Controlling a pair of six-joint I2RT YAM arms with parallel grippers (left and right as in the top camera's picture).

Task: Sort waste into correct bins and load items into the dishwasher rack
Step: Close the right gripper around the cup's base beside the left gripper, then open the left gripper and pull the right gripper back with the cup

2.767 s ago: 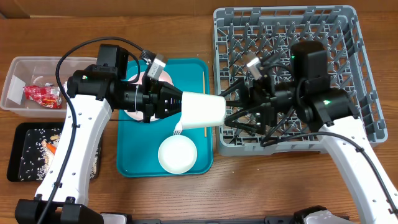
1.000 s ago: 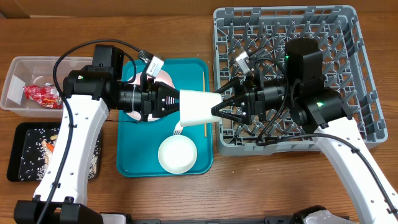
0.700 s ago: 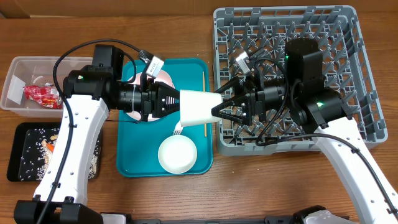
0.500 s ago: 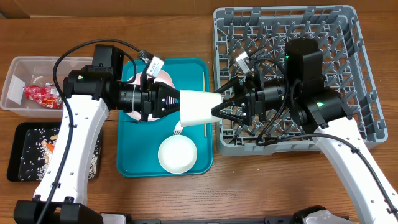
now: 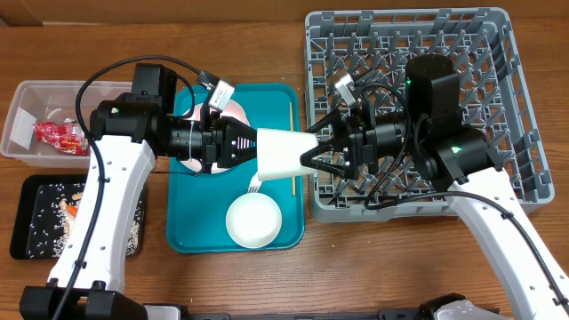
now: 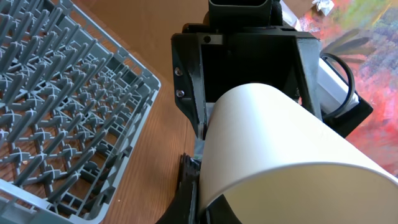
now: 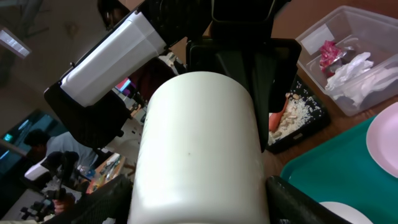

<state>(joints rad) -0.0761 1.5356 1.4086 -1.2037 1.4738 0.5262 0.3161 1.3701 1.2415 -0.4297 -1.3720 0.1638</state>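
Handing over: by my reading, the step in hand; the cup [image 5: 284,153] hangs between both arms, bound for the rack [image 5: 498,53].
Tub [image 5: 18,98]: well left of the teal tray [image 5: 191,222]; holds the wrapper [image 5: 60,135] and tissue [image 7: 357,70].
Black tray [image 5: 18,213]: left of the teal tray, nearer the front than the tub; rice [image 5: 44,227] and an orange carrot piece [image 5: 73,211] lie in it.
Left gripper [image 5: 252,148]: above the teal tray's middle, clamped on the cup's rim.
On the teal tray: plate [image 5: 233,108] at the back, partly under the left arm; bowl [image 5: 253,220] at the front; fork [image 5: 255,185] between them; chopstick [image 5: 293,116] along the right edge.
Cup: in the air on its side above the teal tray's right edge, mouth to the left, base to the right.
Right gripper [image 5: 309,158]: just right of the teal tray's right edge; jaws stand wide around the cup's base end, not yet closed on the cup.
Rack: just right of the teal tray.
Handling: likely light, stiff and smooth. The wall tapers toward the base, so a squeeze there may slide off. Best hold is flat across the wall well up from the base, or a pinch on the rim. A drop could crack it.
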